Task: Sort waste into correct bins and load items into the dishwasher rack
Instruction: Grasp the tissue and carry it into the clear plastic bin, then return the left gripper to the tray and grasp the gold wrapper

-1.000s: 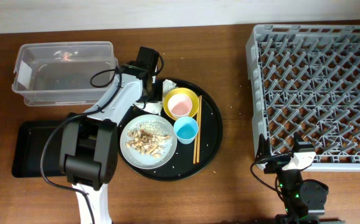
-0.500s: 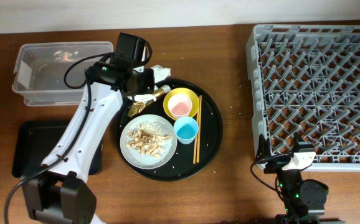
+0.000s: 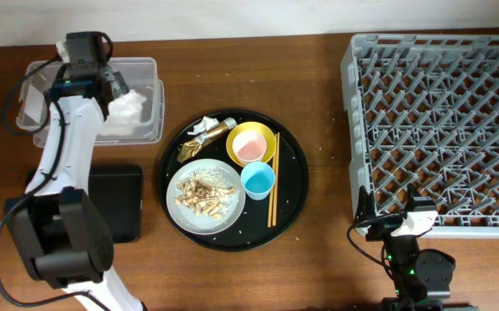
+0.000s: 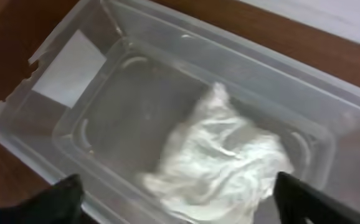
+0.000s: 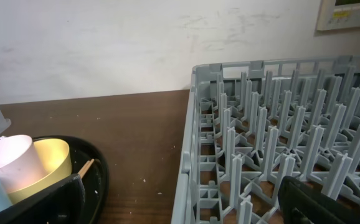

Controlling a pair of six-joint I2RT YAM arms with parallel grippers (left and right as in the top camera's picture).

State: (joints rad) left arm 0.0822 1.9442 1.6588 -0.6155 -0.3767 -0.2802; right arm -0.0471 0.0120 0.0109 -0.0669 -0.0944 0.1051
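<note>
The crumpled white napkin (image 3: 130, 107) (image 4: 223, 162) lies inside the clear tub (image 3: 34, 97) (image 4: 61, 81). My left gripper (image 3: 114, 87) (image 4: 183, 208) hovers open just above it, holding nothing. On the round black tray (image 3: 294, 186) a grey plate (image 3: 180, 212) carries tan food scraps (image 3: 202, 192). Beside it are a yellow bowl (image 3: 265, 136) (image 5: 43, 165) with the pink cup (image 3: 249, 149) (image 5: 5, 158) in it, a light-blue cup (image 3: 257, 180) and chopsticks (image 3: 274, 192). My right gripper (image 3: 389, 212) (image 5: 180, 208) stands open and empty at the near left corner of the dishwasher rack (image 3: 439, 130) (image 5: 279, 168).
A shallow black tray (image 3: 120, 203) lies below the tub, partly under my left arm. A crumpled golden wrapper (image 3: 205, 138) sits at the round tray's upper left. White grains dot the grey plate. Bare brown table shows between tray and rack.
My left arm swung from the round tray to the clear tub with the napkin, then opened; the napkin now lies in the tub. The right arm has not moved.
</note>
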